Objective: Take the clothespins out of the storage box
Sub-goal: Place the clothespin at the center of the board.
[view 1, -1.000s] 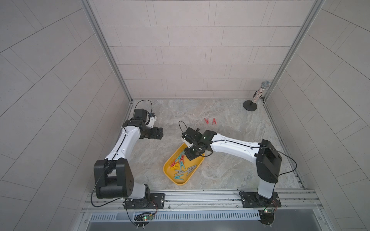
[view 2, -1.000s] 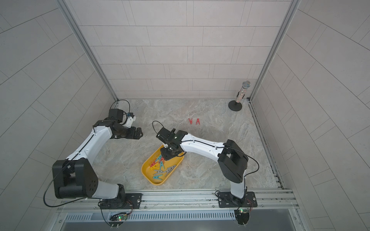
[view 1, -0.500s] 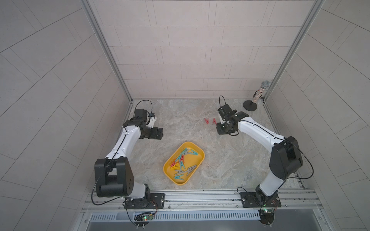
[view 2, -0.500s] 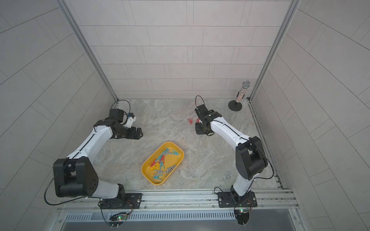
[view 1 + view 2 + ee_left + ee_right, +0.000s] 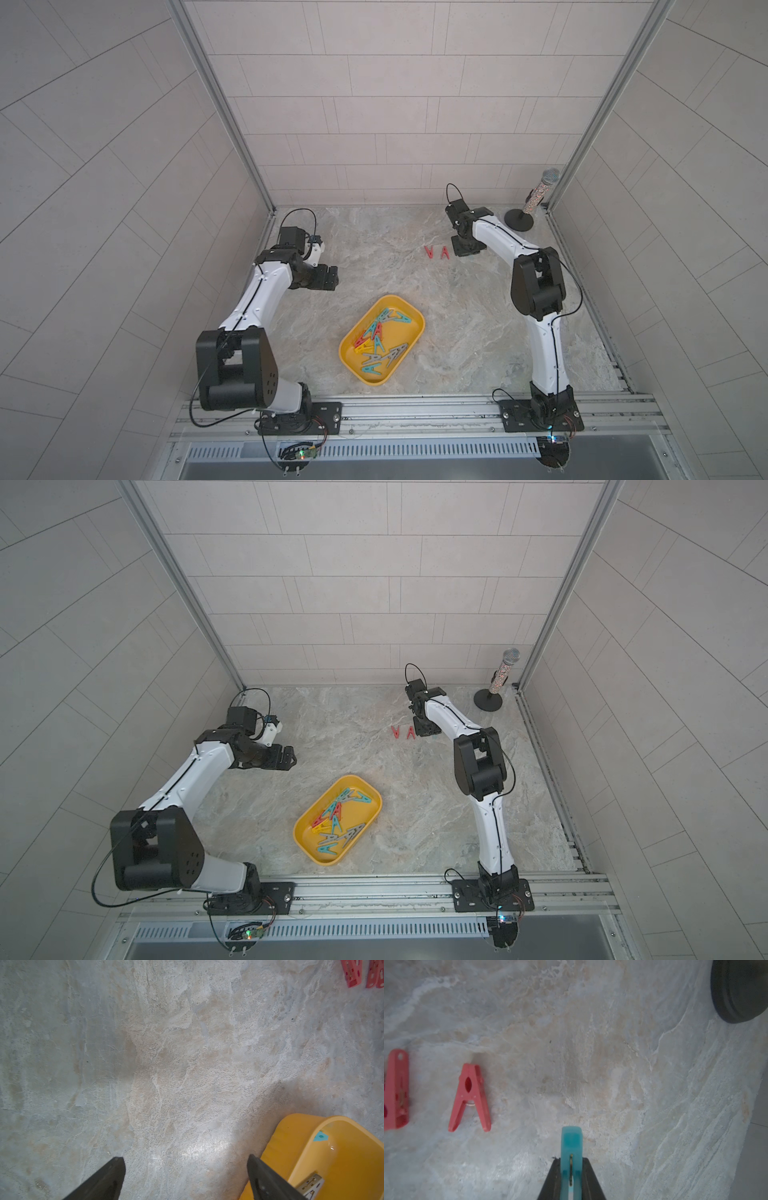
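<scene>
Top views show storage box [image 5: 412, 332] holding clothespins [image 5: 379, 338]; right end effector [image 5: 571, 1160] clamps teal clothespin [image 5: 571, 1142].

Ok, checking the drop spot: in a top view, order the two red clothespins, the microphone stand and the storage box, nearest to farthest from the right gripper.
1. Red clothespins, on the table just beside the right gripper.
2. Microphone stand, in the back corner.
3. Storage box, toward the front middle.
</scene>
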Robot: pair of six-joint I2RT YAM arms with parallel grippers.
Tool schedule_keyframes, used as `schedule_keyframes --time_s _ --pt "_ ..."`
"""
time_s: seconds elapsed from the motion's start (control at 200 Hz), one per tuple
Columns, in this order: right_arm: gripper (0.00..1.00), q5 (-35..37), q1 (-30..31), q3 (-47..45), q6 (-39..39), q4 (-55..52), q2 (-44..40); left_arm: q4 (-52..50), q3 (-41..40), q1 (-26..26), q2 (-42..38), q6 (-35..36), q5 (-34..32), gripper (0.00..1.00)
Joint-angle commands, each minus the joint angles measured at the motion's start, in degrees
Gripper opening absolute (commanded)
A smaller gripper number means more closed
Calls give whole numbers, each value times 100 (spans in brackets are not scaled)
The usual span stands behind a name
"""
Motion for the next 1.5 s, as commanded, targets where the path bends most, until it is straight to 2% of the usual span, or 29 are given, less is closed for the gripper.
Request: schedule_keyframes --time_s 0.0,0.32,0.585,0.731,0.851,0.946,1.246,1.496 --pt "6 365 -1 643 -95 -535 429 -16 33 27 11 -13 -8 100" --pt "10 505 -6 1845 -138 -1007 1469 -19 33 32 -1 -13 0 100" --pt "13 490 16 2074 -95 -1032 1775 -26 42 31 -5 -13 20 100" --pt "22 336 52 2139 -93 -1050 1808 -28 48 36 -1 -20 15 100" --pt "28 215 104 2232 -66 -1113 1795 -36 53 36 1 -14 16 100" --pt "37 86 113 2281 -17 -1155 1754 -37 50 31 -26 -15 15 100" --pt "37 -272 131 2272 90 -1242 1322 -31 42 32 -46 -15 7 100" --pt "38 -561 276 1886 15 -1218 368 -36 41 36 -40 -13 -2 100"
